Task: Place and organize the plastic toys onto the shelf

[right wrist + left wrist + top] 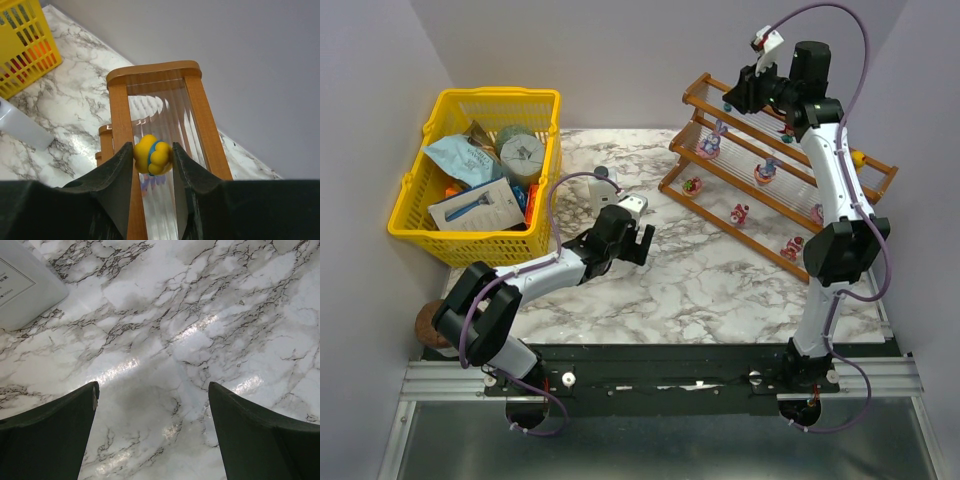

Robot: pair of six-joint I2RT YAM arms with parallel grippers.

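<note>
Closest to the right wrist lens, the right gripper (152, 156) is clamped on a yellow toy (151, 154), a dark finger pressed to each side of it. The toy hangs over the end of the shelf (152, 70). Its rounded wooden top rail is at 12 o'clock from the toy, a side rail runs down just to the left, and the clear ribbed panel lies directly behind. Whether the toy touches the panel cannot be told.

From above, the shelf stands slanted at 2 o'clock on the marble table (720, 290), close to the back wall (620, 60) and the table's right edge. A pink-purple bunny (712, 140) and a second bunny (767, 170) sit on the middle rail. Small red figures (740, 213) are spaced along the lowest rail.

The middle of the table is open marble between the shelf's front rail and the left gripper (153, 387). That gripper hangs at about 9 o'clock from the shelf, with its fingers wide apart over bare stone and nothing between them. A white bottle (610, 190) lies just beyond it at 11 o'clock. The yellow mesh basket (410, 215) fills the far left corner, against the wall.
</note>
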